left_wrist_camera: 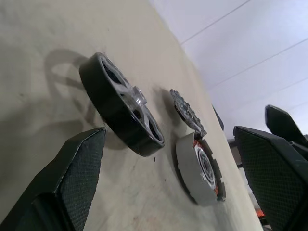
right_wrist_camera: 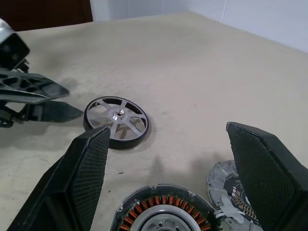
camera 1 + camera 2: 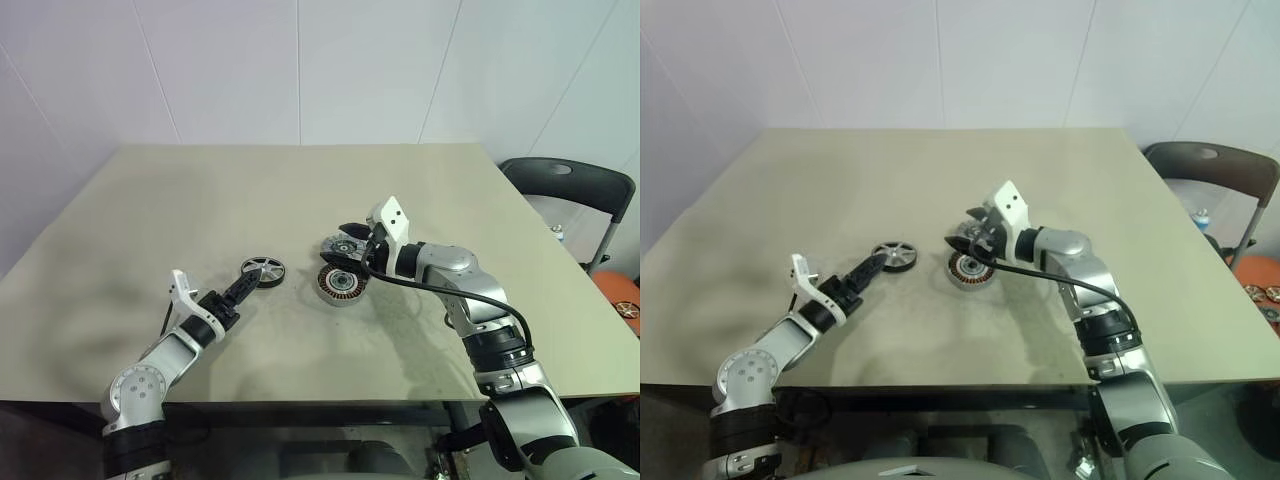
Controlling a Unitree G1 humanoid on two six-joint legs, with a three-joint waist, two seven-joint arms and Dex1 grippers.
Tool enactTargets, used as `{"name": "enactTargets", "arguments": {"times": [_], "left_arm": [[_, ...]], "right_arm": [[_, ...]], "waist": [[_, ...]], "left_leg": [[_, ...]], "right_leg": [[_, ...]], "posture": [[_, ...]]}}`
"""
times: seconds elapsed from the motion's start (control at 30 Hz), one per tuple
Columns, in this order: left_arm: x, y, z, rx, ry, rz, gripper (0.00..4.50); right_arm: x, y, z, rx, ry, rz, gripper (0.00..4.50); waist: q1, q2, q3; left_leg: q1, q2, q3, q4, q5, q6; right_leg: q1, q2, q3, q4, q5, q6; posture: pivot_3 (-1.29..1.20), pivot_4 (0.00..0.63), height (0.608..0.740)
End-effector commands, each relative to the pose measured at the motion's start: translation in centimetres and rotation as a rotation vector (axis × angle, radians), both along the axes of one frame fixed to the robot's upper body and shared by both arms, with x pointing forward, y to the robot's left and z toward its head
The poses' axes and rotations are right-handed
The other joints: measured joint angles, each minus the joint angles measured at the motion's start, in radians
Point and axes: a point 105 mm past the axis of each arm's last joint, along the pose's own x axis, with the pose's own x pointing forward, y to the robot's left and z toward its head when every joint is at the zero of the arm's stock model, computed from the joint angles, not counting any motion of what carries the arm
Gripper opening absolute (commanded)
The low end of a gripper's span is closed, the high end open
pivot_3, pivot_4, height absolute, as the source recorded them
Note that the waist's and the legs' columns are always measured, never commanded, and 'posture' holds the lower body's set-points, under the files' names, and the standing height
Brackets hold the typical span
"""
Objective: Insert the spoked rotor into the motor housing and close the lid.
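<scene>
The left arm is stretched forward low from seven o'clock, and the left gripper (image 3: 243, 288) is pointed toward one o'clock with its two black fingers spread wide. The right arm is bent in from five o'clock, and the right gripper (image 3: 352, 240) is held higher, pointed toward nine o'clock, fingers parted

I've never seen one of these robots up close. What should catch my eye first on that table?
Three round motor parts sit mid-table: the spoked rotor, the copper-wound motor housing beside it, and a flat grey lid just behind the housing. The left gripper reaches toward the rotor with fingers spread, while the right gripper hovers open above the housing.
</scene>
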Motion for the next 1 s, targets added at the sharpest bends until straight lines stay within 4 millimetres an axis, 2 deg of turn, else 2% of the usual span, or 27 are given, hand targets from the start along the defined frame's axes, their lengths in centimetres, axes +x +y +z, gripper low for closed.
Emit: {"name": "enactTargets", "arguments": {"times": [0.03, 0.13, 0.27, 0.47, 0.5, 0.7, 0.83, 1.0], "left_arm": [[0.7, -0.9, 0.2, -0.019, 0.016, -0.031, 4.5], [1.2, -1.0, -0.6, -0.032, 0.051, -0.035, 3.92], [1.7, -2.1, -1.3, -0.042, 0.078, -0.05, 2.61], [2.0, -3.6, -1.4, -0.1, 0.081, -0.052, 0.58], [2.0, -3.7, -1.4, -0.106, 0.08, -0.049, 0.36], [2.1, -3.8, 0.2, -0.134, 0.009, -0.058, 0.35], [1.5, -4.0, 4.1, -0.173, -0.202, -0.124, 0.35], [0.1, -4.7, 6.1, -0.204, -0.322, -0.227, 0.35]], "right_arm": [[-0.1, 0.4, 1.4, 0.026, -0.057, 0.004, 4.05], [-0.1, 0.3, 1.5, 0.039, -0.059, 0.0, 4.08], [-0.4, 0.5, 1.4, 0.042, -0.056, 0.005, 4.08], [-0.6, 0.7, 1.1, 0.047, -0.047, 0.005, 4.08], [-0.7, 0.7, 1.1, 0.048, -0.046, 0.005, 4.08], [-0.6, 0.5, 0.6, 0.038, -0.034, -0.004, 4.08], [-0.5, 0.4, 0.6, 0.049, -0.028, -0.007, 4.08], [-0.8, -1.3, 1.2, 0.111, 0.01, 0.01, 4.08]], "waist": [[0.0, 0.0, 0.0], [0.002, 0.0, 0.0], [0.002, 0.0, 0.0], [0.005, 0.0, 0.0], [0.004, 0.0, 0.0], [0.004, 0.0, 0.0], [0.001, 0.0, 0.0], [0.001, 0.0, 0.001]], "left_leg": [[0.0, 0.0, 0.0, 0.0, 0.0, 0.0], [0.0, -0.001, 0.0, 0.0, 0.0, 0.0], [0.0, -0.003, 0.0, 0.0, 0.0, 0.0], [0.0, -0.004, -0.001, 0.0, 0.0, 0.0], [0.0, -0.004, -0.001, 0.0, 0.0, 0.0], [0.0, -0.004, -0.001, 0.0, 0.0, 0.0], [-0.001, -0.004, -0.001, 0.0, 0.0, 0.0], [-0.002, -0.004, -0.001, 0.0, 0.0, -0.001]], "right_leg": [[0.0, 0.0, 0.0, 0.0, 0.0, 0.0], [0.0, 0.0, 0.0, 0.0, 0.0, 0.0], [0.0, -0.001, 0.0, 0.0, 0.0, 0.0], [0.0, -0.002, 0.0, -0.001, 0.0, 0.0], [0.001, -0.002, 0.0, 0.0, 0.0, -0.001], [0.001, -0.003, 0.0, -0.001, 0.0, -0.001], [0.0, -0.003, 0.0, -0.001, -0.001, -0.001], [-0.001, -0.003, 0.0, -0.001, -0.002, -0.003]], "posture": [[0.0, 0.0, 0.74], [0.0, 0.0, 0.74], [0.0, 0.0, 0.74], [0.0, 0.0, 0.74], [0.0, 0.0, 0.74], [0.0, 0.0, 0.74], [0.0, 0.0, 0.74], [0.0, 0.0, 0.74]]}}
